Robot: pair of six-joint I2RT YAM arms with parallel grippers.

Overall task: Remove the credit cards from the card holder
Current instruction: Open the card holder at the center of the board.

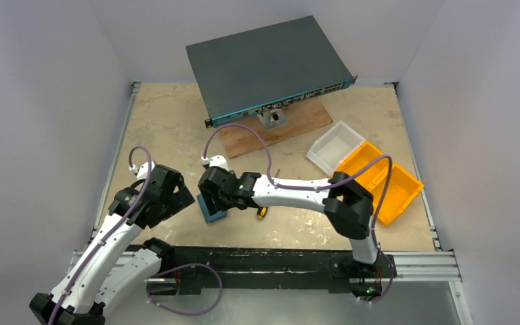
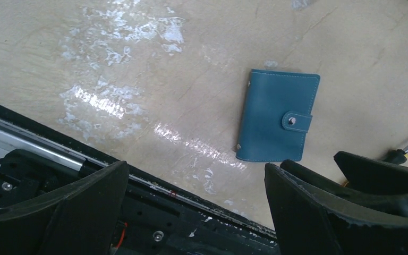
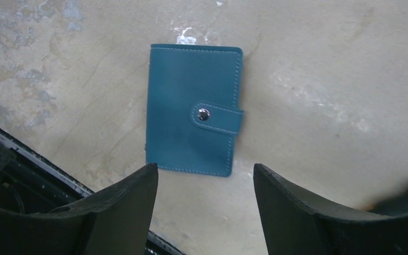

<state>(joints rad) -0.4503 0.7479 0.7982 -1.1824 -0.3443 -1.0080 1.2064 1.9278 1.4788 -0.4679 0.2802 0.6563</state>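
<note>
I am hovering my right tool (image 3: 204, 176), released and empty, over the closed card holder (image 3: 183, 95). Unsnapping its tab (image 3: 220, 119) is coming next, I judge.

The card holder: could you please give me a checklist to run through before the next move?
1. Card holder lying flat on the table, nothing on top of it: ok.
2. Snap strap undone: not ok, it is fastened.
3. Cards inside: cannot tell, the holder is shut.
4. Right gripper open and empty, close to the holder: ok.
5. Left gripper open and empty, apart from the holder: ok.
</note>
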